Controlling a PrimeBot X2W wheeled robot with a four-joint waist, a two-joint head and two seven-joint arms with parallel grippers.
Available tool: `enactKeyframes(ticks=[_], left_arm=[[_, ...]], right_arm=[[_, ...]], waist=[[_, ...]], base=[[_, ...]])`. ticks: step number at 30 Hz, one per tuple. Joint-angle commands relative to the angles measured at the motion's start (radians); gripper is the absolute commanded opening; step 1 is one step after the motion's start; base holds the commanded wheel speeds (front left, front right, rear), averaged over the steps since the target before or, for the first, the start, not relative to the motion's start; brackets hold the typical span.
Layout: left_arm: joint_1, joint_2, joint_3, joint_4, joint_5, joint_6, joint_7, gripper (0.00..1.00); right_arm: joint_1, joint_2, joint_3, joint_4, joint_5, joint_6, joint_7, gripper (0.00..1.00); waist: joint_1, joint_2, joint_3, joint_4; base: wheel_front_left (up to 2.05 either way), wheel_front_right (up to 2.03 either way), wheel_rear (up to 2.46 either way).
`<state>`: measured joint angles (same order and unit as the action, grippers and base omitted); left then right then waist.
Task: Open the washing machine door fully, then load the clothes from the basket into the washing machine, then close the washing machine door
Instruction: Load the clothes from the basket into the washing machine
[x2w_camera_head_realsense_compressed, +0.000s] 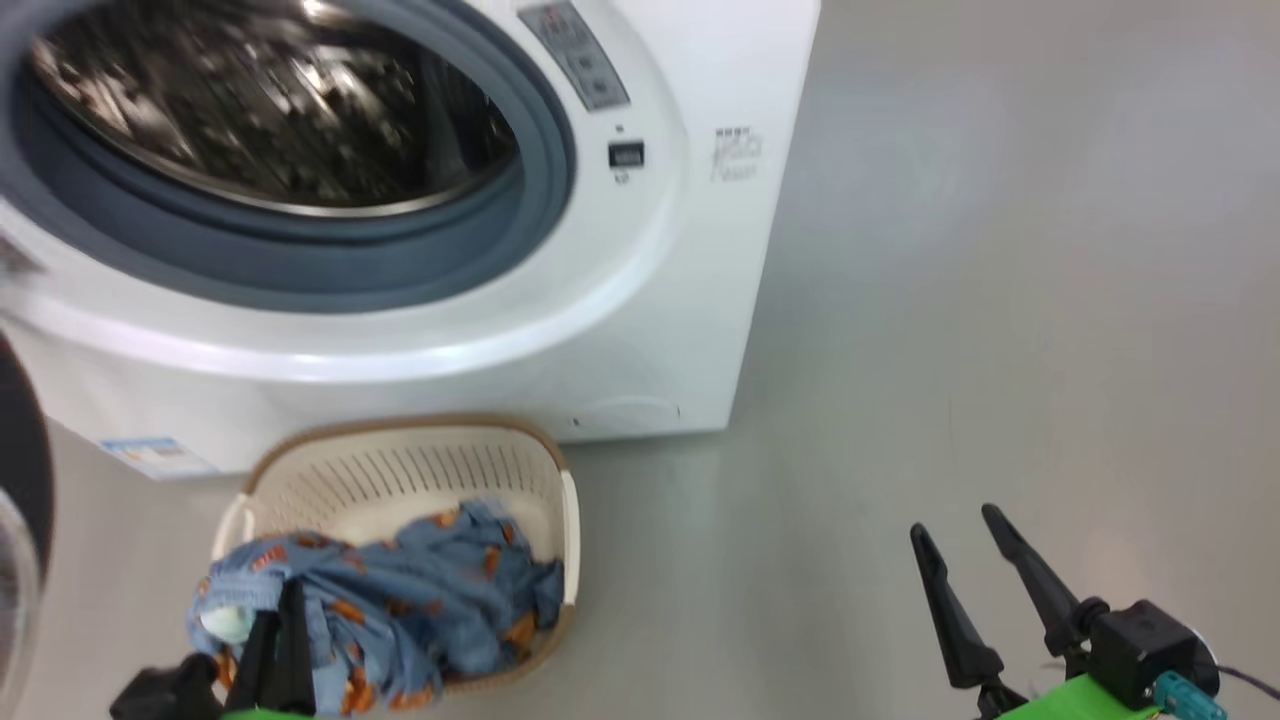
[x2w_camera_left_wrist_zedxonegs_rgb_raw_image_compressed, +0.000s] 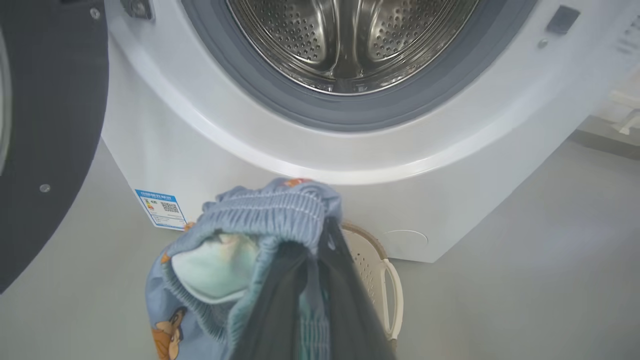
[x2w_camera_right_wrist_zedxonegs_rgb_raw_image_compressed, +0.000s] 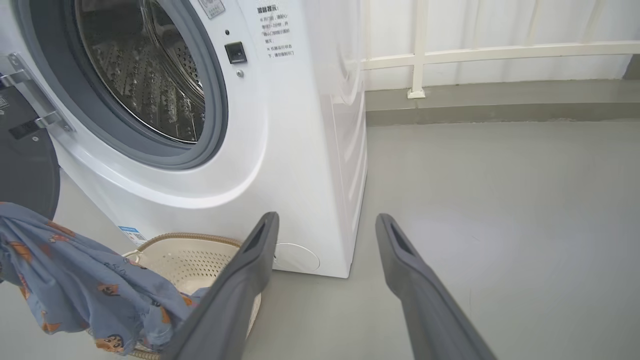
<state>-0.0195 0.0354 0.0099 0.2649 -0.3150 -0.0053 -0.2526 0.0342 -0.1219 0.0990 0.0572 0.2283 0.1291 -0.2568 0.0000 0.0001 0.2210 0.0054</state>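
While left jaws clamp clothes (x2w_camera_left_wrist_zedxonegs_rgb_raw_image_compressed: 280, 210) trailing into basket (x2w_camera_head_realsense_compressed: 400, 480) | right jaws wide, empty

Head camera looks steeply down on the washing machine (x2w_camera_head_realsense_compressed: 650, 300) and basket (x2w_camera_head_realsense_compressed: 400, 480); left wrist faces the drum (x2w_camera_left_wrist_zedxonegs_rgb_raw_image_compressed: 350, 45) up close; right wrist, farther off, shares both.
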Motion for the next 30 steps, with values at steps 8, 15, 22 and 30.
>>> enactKeyframes(ticks=[8, 15, 22, 30], left_arm=[[0.12, 0.015, 0.005, -0.137, -0.009, 0.038, -0.009, 0.0], [0.177, 0.015, 0.003, -0.226, 0.01, 0.065, -0.009, 0.0], [0.213, 0.015, -0.026, -0.284, 0.022, 0.09, -0.009, 0.0], [0.236, 0.015, -0.068, -0.332, 0.033, 0.101, -0.009, 0.0]], right_arm=[[0.054, 0.002, 0.024, -0.027, -0.041, 0.002, -0.005, 1.0], [0.079, 0.004, 0.001, -0.035, -0.071, 0.002, -0.005, 1.0], [0.099, 0.014, -0.049, -0.027, -0.094, 0.002, -0.005, 1.0], [0.108, 0.024, -0.096, -0.02, -0.108, 0.002, -0.005, 1.0]], waist=[[0.0, -0.0001, -0.21, 0.046], [0.0, -0.0001, -0.244, 0.057], [0.0, -0.0001, -0.263, 0.06], [0.0, -0.0001, -0.256, 0.063]], base=[[0.0, 0.0, 0.0], [0.0, 0.0, 0.0], [0.0, 0.0, 0.0], [0.0, 0.0, 0.0]])
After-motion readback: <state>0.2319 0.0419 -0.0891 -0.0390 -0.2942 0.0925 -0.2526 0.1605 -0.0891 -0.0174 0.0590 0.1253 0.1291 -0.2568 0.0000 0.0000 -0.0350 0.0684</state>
